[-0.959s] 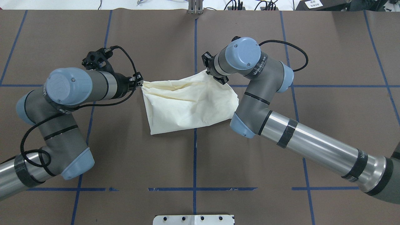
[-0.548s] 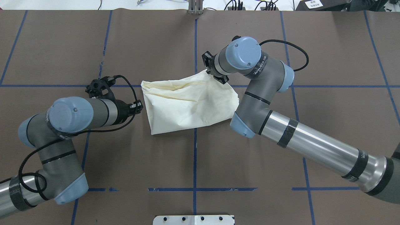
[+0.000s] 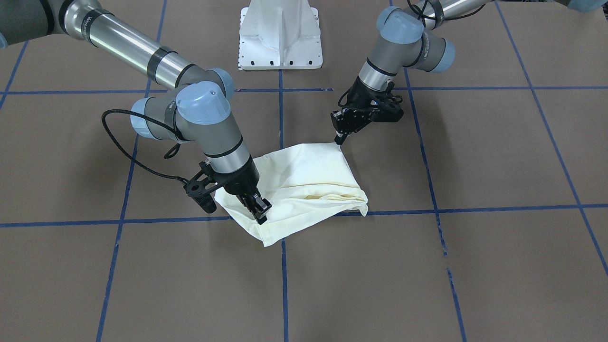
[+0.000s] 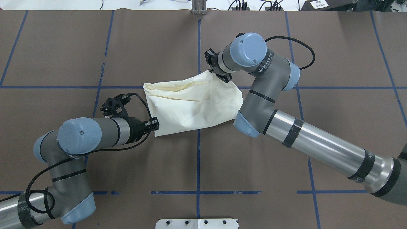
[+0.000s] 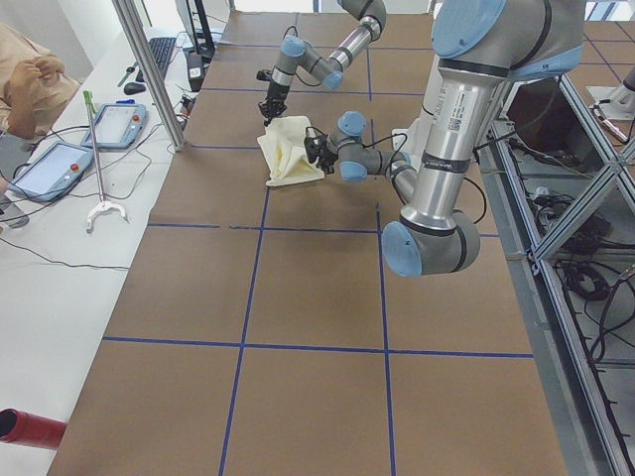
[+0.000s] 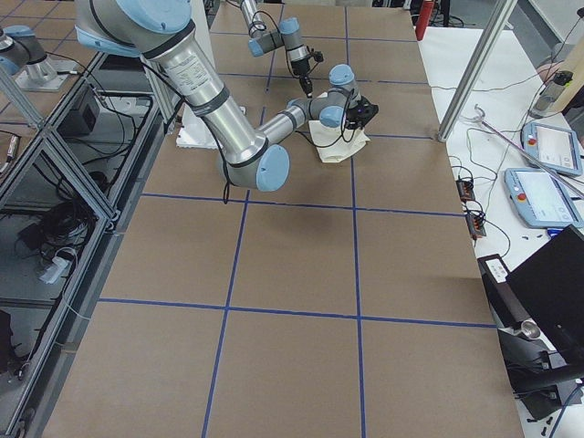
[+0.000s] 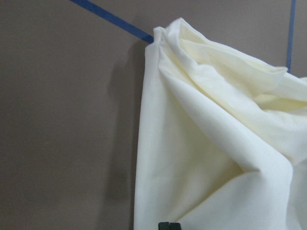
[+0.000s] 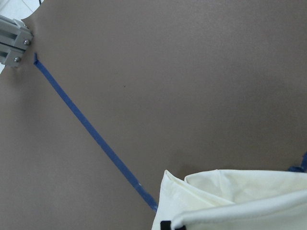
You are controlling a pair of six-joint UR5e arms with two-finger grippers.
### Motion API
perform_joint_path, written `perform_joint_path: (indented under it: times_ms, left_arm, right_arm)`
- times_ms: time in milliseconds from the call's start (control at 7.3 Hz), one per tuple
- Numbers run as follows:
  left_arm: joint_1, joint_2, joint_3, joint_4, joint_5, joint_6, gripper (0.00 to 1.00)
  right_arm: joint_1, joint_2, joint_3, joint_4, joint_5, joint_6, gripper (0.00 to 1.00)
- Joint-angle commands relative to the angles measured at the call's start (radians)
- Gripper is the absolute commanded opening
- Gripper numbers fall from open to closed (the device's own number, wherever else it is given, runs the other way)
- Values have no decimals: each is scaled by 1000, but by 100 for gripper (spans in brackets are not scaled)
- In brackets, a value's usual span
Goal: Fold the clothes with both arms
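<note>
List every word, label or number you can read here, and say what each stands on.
"WAUEED", roughly, partly blurred: white lettering on the right arm.
Sticker on the left arm: too small to read.
White label in the overhead view's top right corner: too small to read.
Shirt: no lettering shows.

L arm (image 4: 95, 136) comes in from near left, elbow bent, wrist angled steeply down, L gripper (image 4: 155, 124) pointing right; jaw gap unclear. R arm (image 4: 318, 148) reaches far-left, wrist angled down, R gripper (image 4: 219, 73) pinching shirt (image 4: 190, 105).
</note>
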Motion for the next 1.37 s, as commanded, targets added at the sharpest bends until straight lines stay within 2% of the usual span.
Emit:
perform_joint_path:
  times_ms: [0, 411, 685, 1233]
  left_arm:
    - [13, -11, 6, -8, 77, -17, 0]
    - [13, -35, 70, -11, 207, -47, 0]
    - [13, -37, 87, -42, 214, -47, 0]
    - [50, -25, 111, -316, 201, -45, 0]
  right_arm:
    - [3, 1, 1, 0, 2, 0, 0]
    - [6, 2, 1, -1, 10, 0, 0]
    - [11, 2, 1, -1, 12, 0, 0]
    - [14, 5, 1, -1, 19, 0, 0]
